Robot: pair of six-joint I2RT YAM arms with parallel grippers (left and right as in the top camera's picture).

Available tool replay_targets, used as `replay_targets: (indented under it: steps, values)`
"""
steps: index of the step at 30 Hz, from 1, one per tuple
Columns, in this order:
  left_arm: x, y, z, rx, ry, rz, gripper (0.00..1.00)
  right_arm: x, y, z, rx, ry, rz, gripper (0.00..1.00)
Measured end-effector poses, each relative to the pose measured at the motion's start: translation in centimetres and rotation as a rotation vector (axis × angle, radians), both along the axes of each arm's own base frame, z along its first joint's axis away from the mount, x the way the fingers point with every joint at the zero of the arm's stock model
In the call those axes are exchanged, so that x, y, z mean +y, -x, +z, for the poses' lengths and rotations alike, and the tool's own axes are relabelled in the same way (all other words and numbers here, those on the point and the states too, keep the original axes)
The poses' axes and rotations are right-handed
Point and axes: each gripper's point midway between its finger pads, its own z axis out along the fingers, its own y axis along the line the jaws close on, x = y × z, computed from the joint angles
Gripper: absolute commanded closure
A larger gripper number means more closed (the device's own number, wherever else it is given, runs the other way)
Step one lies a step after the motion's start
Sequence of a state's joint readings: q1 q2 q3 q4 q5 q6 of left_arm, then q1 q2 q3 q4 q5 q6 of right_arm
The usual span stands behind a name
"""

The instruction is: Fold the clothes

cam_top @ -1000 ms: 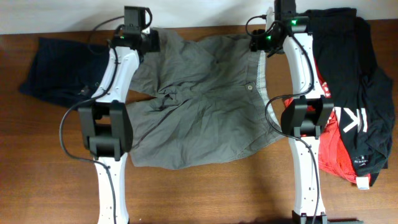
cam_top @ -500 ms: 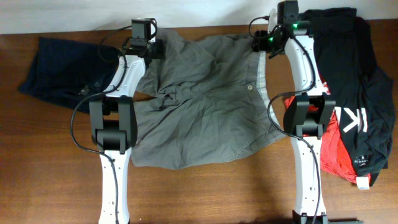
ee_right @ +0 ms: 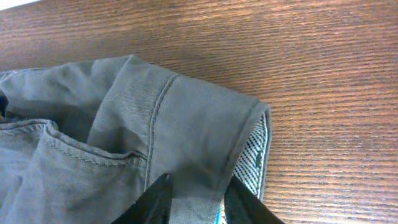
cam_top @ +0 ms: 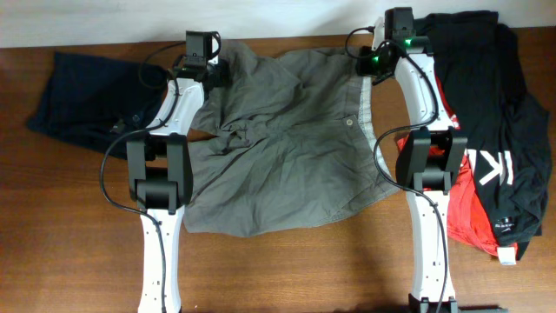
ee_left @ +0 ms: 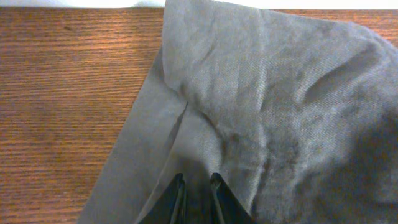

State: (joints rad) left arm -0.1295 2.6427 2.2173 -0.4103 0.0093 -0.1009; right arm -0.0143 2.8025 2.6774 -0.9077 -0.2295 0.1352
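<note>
The clothes, large grey-olive shorts point(cam_top: 287, 148), lie spread across the table between both arms, waistband and its button to the right. My left gripper point(cam_top: 215, 69) is at the far left leg corner. In the left wrist view it point(ee_left: 196, 178) is shut, with a fold of the shorts point(ee_left: 267, 93) pinched between narrow jaws. My right gripper point(cam_top: 372, 63) is at the far waistband corner. In the right wrist view it point(ee_right: 199, 185) is partly open, closing on the waistband point(ee_right: 186, 124), whose cloth fills the gap; checked lining point(ee_right: 256, 149) shows at the edge.
A dark navy garment point(cam_top: 74, 104) lies left of the left arm. A black T-shirt point(cam_top: 495, 87) and a red one point(cam_top: 469, 209) are piled right of the right arm. Bare wood point(cam_top: 287, 269) runs along the near side; the table's far edge is just beyond both grippers.
The left gripper has shifted slightly right, coming down onto the leg corner. The right gripper has settled on the waistband corner.
</note>
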Motion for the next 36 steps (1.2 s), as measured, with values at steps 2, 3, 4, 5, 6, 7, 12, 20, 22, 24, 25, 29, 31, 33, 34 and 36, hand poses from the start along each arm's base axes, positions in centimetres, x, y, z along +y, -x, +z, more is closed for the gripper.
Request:
replay_targets:
  steps: [2,3,4,5,6,7,12,20,22,24,25,29,31,33,34,36]
  values:
    - [0.1,0.1,0.0,0.008,-0.007,0.002,0.88,-0.2,0.0,0.0,0.000,0.000,-0.003,0.89]
    - [0.1,0.2,-0.1,0.010,-0.009,0.003,0.88,-0.3,0.0,0.0,0.002,-0.002,-0.006,0.95]
    - [0.2,0.2,-0.1,0.015,-0.012,0.005,0.89,-0.4,0.1,0.0,0.006,-0.002,-0.009,0.96]
    - [0.2,0.3,-0.1,0.017,-0.014,0.006,0.89,-0.7,0.1,0.0,0.007,0.000,-0.009,0.96]
    - [0.3,0.3,-0.1,0.019,-0.017,0.008,0.89,-1.1,0.2,0.1,0.012,-0.002,-0.018,0.96]
    - [0.3,0.3,-0.2,0.020,-0.018,0.008,0.89,-1.4,0.3,0.2,0.012,-0.004,-0.022,0.96]
    - [0.4,0.4,-0.1,0.024,-0.024,0.013,0.89,-4.4,-0.4,2.7,-0.036,-0.017,-0.063,0.96]
    - [0.5,0.5,-0.2,0.028,-0.035,0.019,0.89,-7.5,-2.4,6.3,-0.176,-0.068,-0.077,0.96]
    - [0.5,0.5,-0.2,0.031,-0.042,0.023,0.90,-7.6,-2.5,6.3,-0.179,-0.060,-0.081,0.96]
    - [0.6,0.6,-0.2,0.035,-0.052,0.029,0.89,-7.7,-2.5,6.2,-0.178,-0.042,-0.090,0.75]
    - [0.7,0.7,-0.2,0.038,-0.062,0.036,0.89,-7.7,-2.5,6.2,-0.177,-0.030,-0.096,0.43]
    - [1.1,0.8,-0.2,0.040,-0.091,0.053,0.76,-9.0,-2.1,5.9,-0.155,0.007,-0.132,0.15]
    - [1.5,1.0,-0.2,0.050,-0.108,0.062,0.62,-9.7,-1.5,5.6,-0.128,0.014,-0.145,0.15]
    - [2.0,1.4,0.0,0.066,-0.122,0.069,0.52,-10.0,-0.8,5.4,-0.095,0.016,-0.153,0.12]
    - [2.4,1.8,0.1,0.084,-0.125,0.078,0.43,-10.2,-0.2,5.4,-0.071,0.018,-0.158,0.10]
    - [3.1,2.6,0.3,0.118,-0.142,0.079,0.33,-10.4,0.9,6.0,-0.034,0.018,-0.166,0.05]
